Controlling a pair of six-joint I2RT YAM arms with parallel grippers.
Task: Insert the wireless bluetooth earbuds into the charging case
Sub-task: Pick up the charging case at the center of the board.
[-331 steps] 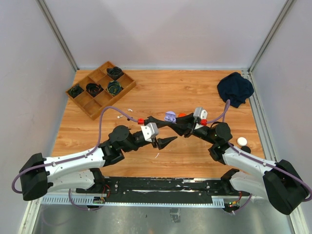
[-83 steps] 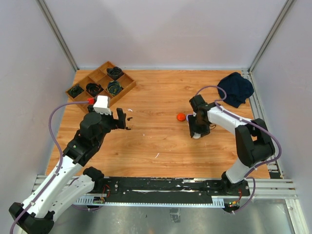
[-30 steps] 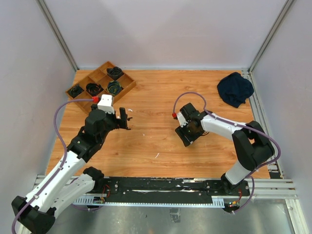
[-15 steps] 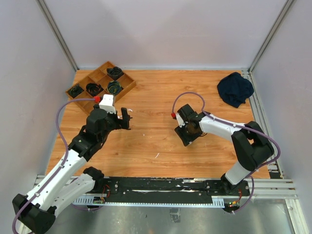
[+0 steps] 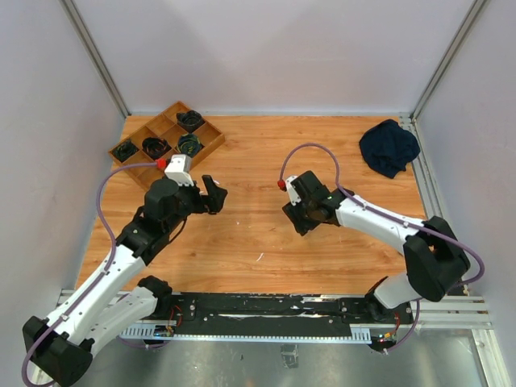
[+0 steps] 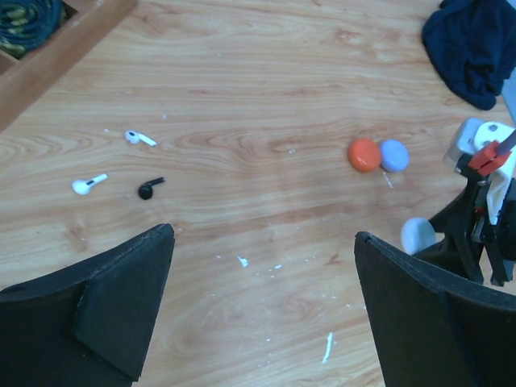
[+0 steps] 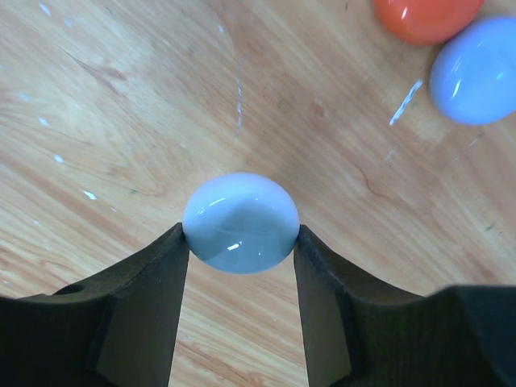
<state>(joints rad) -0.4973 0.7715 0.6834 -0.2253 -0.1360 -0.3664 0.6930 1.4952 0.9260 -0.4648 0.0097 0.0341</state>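
1. Your left gripper (image 5: 214, 196) was released, its jaws spread wide with nothing between them.
2. In the left wrist view, a white earbud (image 6: 139, 138) lay on the table (image 6: 266, 89) at about 10 o'clock from the open jaws.
3. A second white earbud (image 6: 89, 185) lay at 7 o'clock of the first. A black earbud (image 6: 150, 188) lay near it at its 3 o'clock, and none of the three touched another.
4. All three lay on bare wood, well apart from the cases.
5. You had the right gripper (image 7: 241, 242) clenched on the white case (image 7: 241, 222), with one finger (image 7: 149, 282) at the case's 9 o'clock and the other at its 3 o'clock.
6. I could not tell whether that case touched the wood.
7. In the right wrist view, the orange case (image 7: 423, 16) and the lavender case (image 7: 477, 68) lay just beside each other at 1 o'clock of the white case, clear of it.
8. From above, the right gripper sat at 3 o'clock of the left one, well apart from it.
9. The tray (image 5: 165, 145), with dark coiled items in its compartments, stood at 11 o'clock of the left gripper.
10. The dark cloth (image 5: 389, 147) lay bunched at 1 o'clock of the right gripper, near the table's far right corner.
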